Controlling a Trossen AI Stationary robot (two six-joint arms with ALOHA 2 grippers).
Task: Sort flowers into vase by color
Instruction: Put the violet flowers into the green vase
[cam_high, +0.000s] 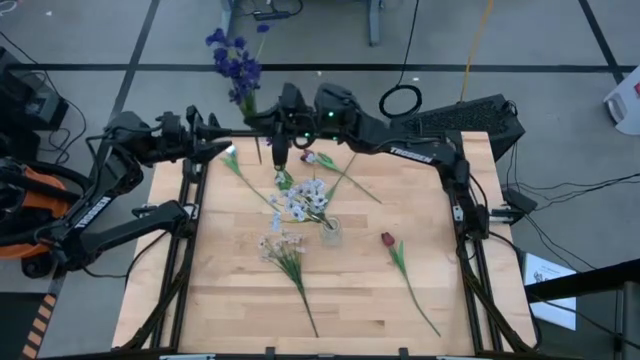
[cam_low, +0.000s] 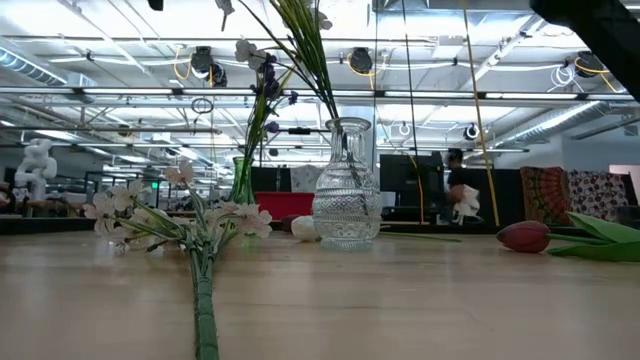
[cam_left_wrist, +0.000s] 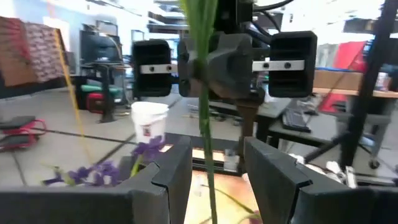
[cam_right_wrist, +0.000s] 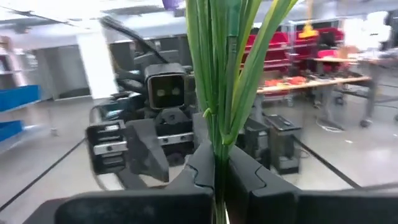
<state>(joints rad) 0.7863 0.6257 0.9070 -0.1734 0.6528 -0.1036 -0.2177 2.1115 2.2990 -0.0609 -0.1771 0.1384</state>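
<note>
One purple flower (cam_high: 236, 62), long green stem, clamped in right fingers (cam_right_wrist: 205, 168).

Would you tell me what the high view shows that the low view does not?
Only high: the right gripper shut on a purple-blossomed green-stemmed flower, the left gripper beside it. Only low: a person in the room behind. Both: the clear ribbed glass vase, the white-blossom spray lying flat, the dark red tulip bud.
</note>
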